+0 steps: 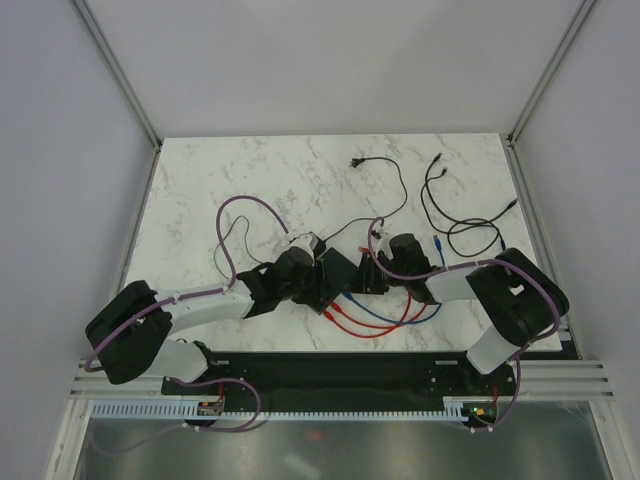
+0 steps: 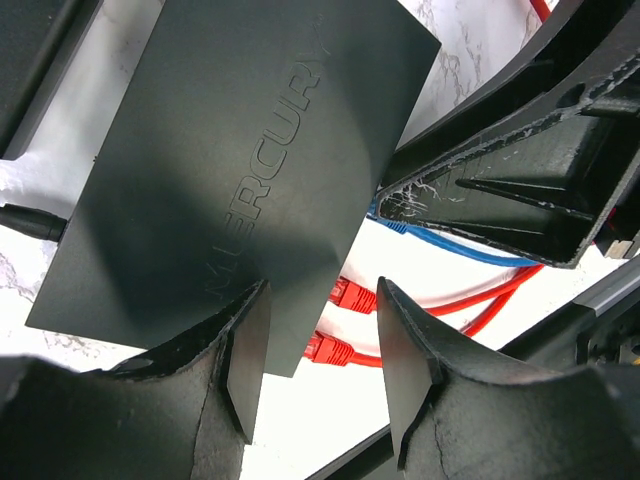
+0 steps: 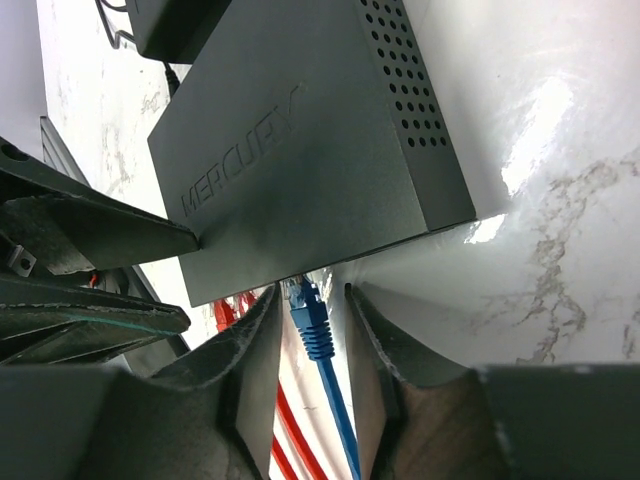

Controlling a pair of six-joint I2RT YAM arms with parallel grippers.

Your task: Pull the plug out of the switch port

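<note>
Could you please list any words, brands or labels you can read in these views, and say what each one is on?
"MERCURY": black-on-black lettering across the top face of the switch, readable in both wrist views.
Top external view: nothing there is large enough to read.
No other text, numbers or signs can be made out.

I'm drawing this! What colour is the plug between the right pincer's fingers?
Blue. The plug shows best in the right wrist view.

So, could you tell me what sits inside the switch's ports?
A blue plug and two red plugs enter the switch; the ports themselves are hidden under its edge.
</note>
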